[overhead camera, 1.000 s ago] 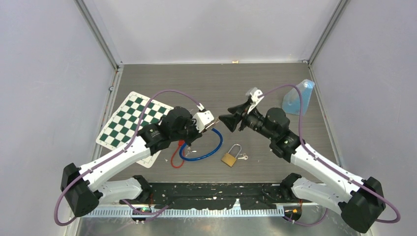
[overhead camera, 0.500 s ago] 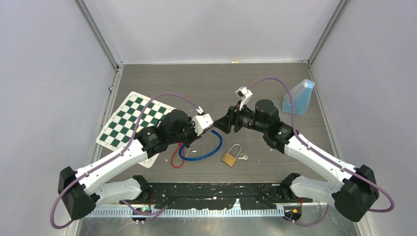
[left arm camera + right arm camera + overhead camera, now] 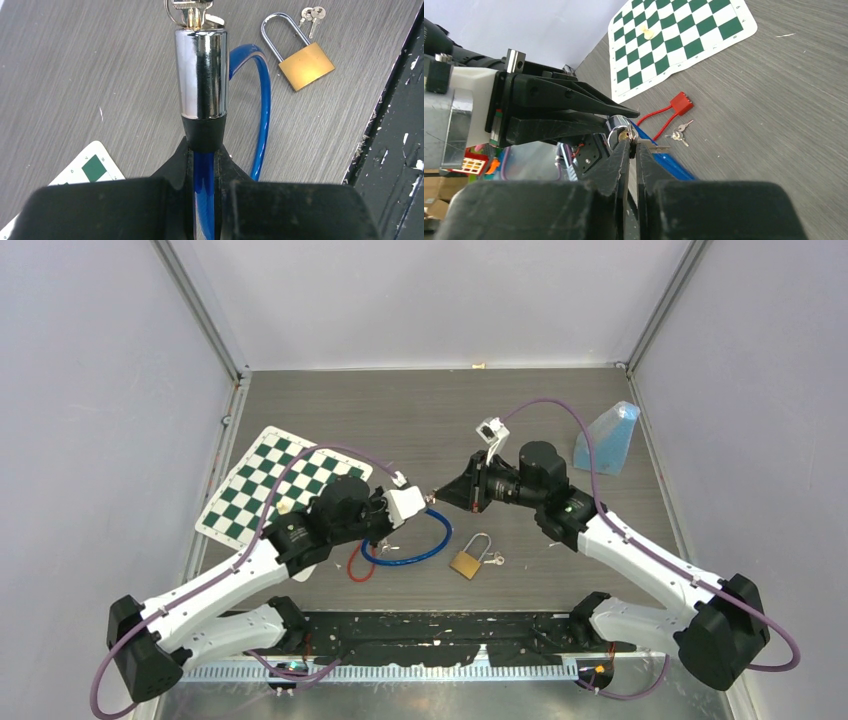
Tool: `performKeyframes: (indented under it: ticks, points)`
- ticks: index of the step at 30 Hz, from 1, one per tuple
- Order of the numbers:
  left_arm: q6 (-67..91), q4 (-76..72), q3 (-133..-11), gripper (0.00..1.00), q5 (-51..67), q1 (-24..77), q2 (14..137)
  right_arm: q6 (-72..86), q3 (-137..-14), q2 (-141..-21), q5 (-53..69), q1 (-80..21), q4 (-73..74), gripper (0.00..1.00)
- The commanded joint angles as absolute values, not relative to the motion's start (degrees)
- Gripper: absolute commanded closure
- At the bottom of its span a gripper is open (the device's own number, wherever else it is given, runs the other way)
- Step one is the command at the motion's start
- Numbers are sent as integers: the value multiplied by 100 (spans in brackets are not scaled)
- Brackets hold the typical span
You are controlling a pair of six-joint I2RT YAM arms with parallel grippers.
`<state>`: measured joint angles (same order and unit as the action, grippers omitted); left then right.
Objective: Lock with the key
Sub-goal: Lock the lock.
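Blue cable lock with a chrome cylinder (image 3: 201,75) is held over the tabletop's centre, right of the green-and-white chequered mat (image 3: 265,485) near the left edge. The left gripper (image 3: 204,155) pinches its blue cable below the black collar. The right gripper (image 3: 632,150) pinches the silver key (image 3: 192,10) seated in the cylinder. A brass padlock (image 3: 306,65) with 2 small keys lies toward the near edge.

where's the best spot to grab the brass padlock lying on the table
Probably the brass padlock by its square body, from straight above, pinching across the two straight side edges: it lies flat on the table, so only the sides can be caught.
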<state>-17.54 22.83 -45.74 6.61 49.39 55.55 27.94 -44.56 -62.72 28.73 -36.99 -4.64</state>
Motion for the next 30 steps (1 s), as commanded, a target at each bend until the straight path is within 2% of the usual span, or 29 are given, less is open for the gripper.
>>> performKeyframes:
  ticks: [1, 4, 9, 13, 15, 16, 19, 21, 23, 25, 27, 30]
  points:
    - [-2104, 1951, -4351, 100, 792, 4983, 5297, 3235, -4574, -6108, 2943, -3647, -827, 90]
    - [-2164, 1953, -4330, 100, 831, 4983, 5242, 3209, -4413, -6085, 3095, -3638, -1129, 91]
    - [-2234, 1992, -4320, 100, 1053, 4992, 5194, 2596, -4182, -6001, 3176, -3634, -1671, 81]
    - [-2267, 2026, -4337, 100, 1215, 4992, 5170, 2333, -4107, -6088, 3334, -3638, -2133, 78]
    - [-2267, 2047, -4342, 100, 1278, 4992, 5158, 2285, -4128, -6151, 3408, -3638, -2249, 82]
    - [-2261, 2052, -4342, 100, 1284, 4992, 5148, 2250, -4134, -6194, 3480, -3638, -2263, 88]
    - [-2244, 2051, -4351, 100, 1241, 4992, 5117, 2219, -4117, -6244, 3532, -3639, -2231, 93]
    - [-2230, 2063, -4367, 100, 1202, 4992, 5129, 2197, -4129, -6275, 3534, -3635, -2073, 90]
    - [-2225, 2072, -4378, 100, 1181, 4992, 5157, 2194, -4113, -6274, 3529, -3632, -1933, 82]
    - [-2215, 2089, -4390, 100, 1157, 4992, 5183, 2221, -4077, -6201, 3428, -3644, -1824, 70]
    - [-2213, 2109, -4401, 100, 1126, 4992, 5218, 2216, -4057, -6106, 3254, -3639, -1691, 65]
    - [-2209, 2143, -4420, 100, 1076, 4992, 5251, 2212, -4044, -5935, 3092, -3643, -1570, 63]
